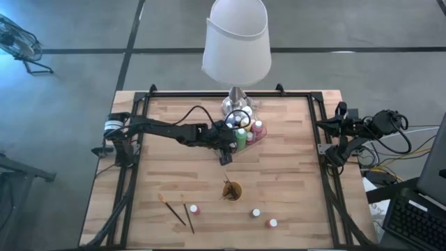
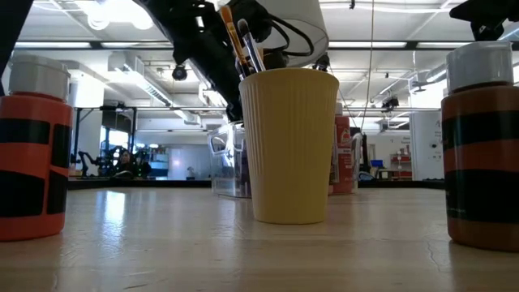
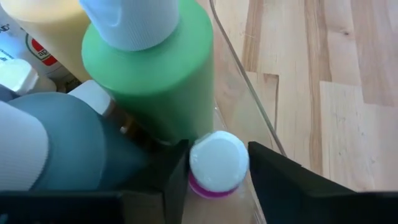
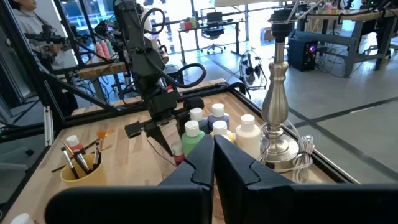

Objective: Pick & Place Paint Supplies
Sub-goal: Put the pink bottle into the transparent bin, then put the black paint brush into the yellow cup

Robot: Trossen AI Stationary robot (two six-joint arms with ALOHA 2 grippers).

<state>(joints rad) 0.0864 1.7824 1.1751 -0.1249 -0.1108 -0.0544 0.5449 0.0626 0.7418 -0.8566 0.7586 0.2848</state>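
We see the left gripper (image 3: 219,180) reaching into the clear plastic tray (image 1: 255,139) beside the lamp (image 1: 236,49) at the far side of the worktop (image 1: 293,174). Between its jaws stands a small purple bottle (image 3: 217,165) with a white cap, upright, just beside the tray wall and next to a green bottle (image 3: 152,78) and a grey bottle (image 3: 68,140). The jaws are spread to either side of the cap; one jaw looks to be touching it, the other appears to stand slightly clear, though we cannot be sure from this angle. The right gripper (image 4: 214,163) waits at the right edge of the worktop with its jaws pressed together, holding nothing. Nearer the front, a yellow cup (image 1: 232,190) holds brushes (image 2: 241,36), two more brushes (image 1: 178,213) lie flat, and three loose bottles (image 1: 256,213) stand apart.
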